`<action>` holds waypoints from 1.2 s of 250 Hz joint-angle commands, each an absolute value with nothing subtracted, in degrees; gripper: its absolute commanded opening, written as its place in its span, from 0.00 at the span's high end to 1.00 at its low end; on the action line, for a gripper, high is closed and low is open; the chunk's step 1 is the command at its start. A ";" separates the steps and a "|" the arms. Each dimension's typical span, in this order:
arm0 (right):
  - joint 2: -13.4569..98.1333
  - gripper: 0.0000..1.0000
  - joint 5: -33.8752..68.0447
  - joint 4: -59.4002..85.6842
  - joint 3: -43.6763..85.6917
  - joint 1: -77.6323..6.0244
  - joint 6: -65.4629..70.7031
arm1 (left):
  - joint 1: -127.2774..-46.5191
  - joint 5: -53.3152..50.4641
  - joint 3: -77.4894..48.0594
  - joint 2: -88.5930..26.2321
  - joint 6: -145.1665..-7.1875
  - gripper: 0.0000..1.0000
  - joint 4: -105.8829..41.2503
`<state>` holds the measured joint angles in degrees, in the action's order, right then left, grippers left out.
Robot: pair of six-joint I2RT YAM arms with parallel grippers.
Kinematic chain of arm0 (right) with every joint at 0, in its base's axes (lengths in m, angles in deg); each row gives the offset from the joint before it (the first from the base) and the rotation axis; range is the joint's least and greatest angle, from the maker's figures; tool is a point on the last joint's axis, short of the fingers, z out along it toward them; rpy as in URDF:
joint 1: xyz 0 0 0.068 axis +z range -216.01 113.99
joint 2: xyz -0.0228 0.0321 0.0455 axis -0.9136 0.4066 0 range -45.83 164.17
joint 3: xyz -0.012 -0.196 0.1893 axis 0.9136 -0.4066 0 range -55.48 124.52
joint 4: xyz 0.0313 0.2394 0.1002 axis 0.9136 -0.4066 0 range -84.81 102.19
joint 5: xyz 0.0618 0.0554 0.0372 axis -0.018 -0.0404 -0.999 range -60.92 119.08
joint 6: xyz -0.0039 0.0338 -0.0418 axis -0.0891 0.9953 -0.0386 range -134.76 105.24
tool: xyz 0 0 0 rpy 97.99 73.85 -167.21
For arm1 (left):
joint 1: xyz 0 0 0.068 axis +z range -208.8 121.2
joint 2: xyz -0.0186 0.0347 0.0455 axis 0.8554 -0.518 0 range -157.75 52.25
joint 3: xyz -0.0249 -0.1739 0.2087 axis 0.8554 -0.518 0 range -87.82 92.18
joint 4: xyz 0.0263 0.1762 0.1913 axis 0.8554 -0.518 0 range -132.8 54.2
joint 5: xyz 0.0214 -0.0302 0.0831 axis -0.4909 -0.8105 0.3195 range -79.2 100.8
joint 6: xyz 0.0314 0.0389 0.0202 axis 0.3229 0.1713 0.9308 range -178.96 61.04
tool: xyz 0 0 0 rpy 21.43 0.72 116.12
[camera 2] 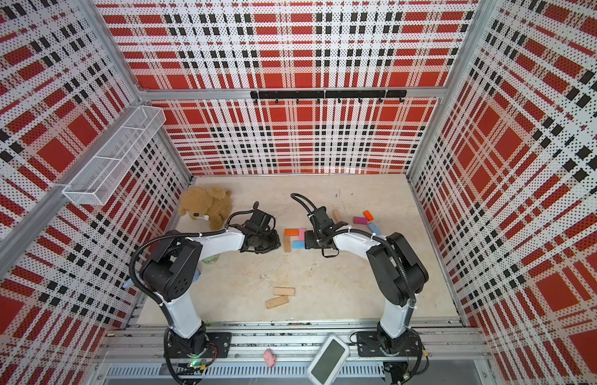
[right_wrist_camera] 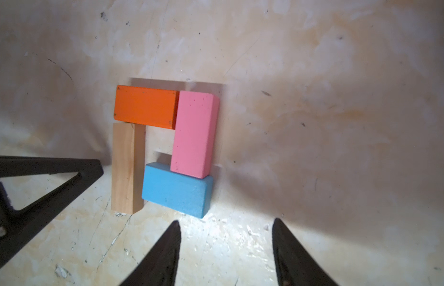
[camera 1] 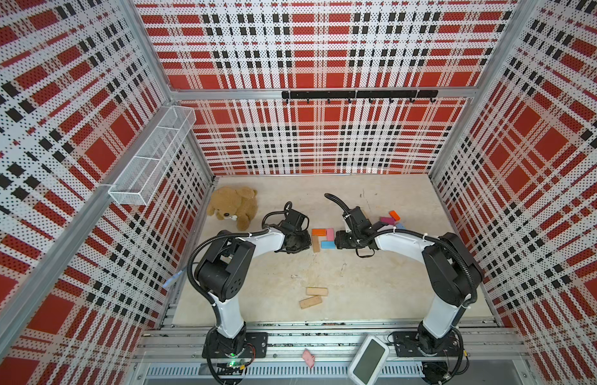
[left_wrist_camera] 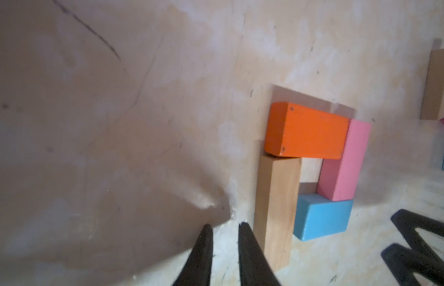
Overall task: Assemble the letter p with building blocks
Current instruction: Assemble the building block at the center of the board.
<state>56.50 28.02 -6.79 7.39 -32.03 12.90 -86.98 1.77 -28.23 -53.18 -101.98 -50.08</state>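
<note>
Building blocks (camera 1: pixel 320 232) — four of them — lie flat on the bench (right_wrist_camera: pixel 340 123) between my two tools, joined into a closed loop. The orange block (right_wrist_camera: pixel 145 106) lies across the far side. The tan block (right_wrist_camera: pixel 124 168) runs from its left end toward my bases, and the pink block (right_wrist_camera: pixel 195 133) runs the same way from its right end. The blue block (right_wrist_camera: pixel 176 189) closes the loop beneath the pink one and touches the tan one's side.

My left tool (left_wrist_camera: pixel 224 226) sits just beside the tan block, jaws only a narrow slit apart with nothing between them. My right tool (right_wrist_camera: pixel 226 222) is near the blue block, jaws spread wide and empty.

Off to the right, partly behind my right arm, lie a magenta block (camera 1: pixel 387 220) and a second orange block (camera 1: pixel 394 215). Two spare tan blocks (camera 1: pixel 316 291) rest nearer my bases — well apart from the loop. A teddy bear (camera 1: pixel 234 206) lies at the far left.
</note>
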 commanded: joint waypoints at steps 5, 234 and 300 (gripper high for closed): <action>54.04 0.36 27.50 -4.77 6.57 -32.30 12.48 | -86.30 1.66 -27.27 -55.89 -100.71 0.76 -50.89; 58.22 0.25 19.59 -1.03 6.10 -32.26 14.71 | -86.39 0.10 -25.42 -57.54 -101.62 0.77 -53.47; 59.34 0.25 18.98 -1.12 6.44 -32.30 15.37 | -86.80 1.75 -25.99 -56.30 -102.11 0.78 -55.35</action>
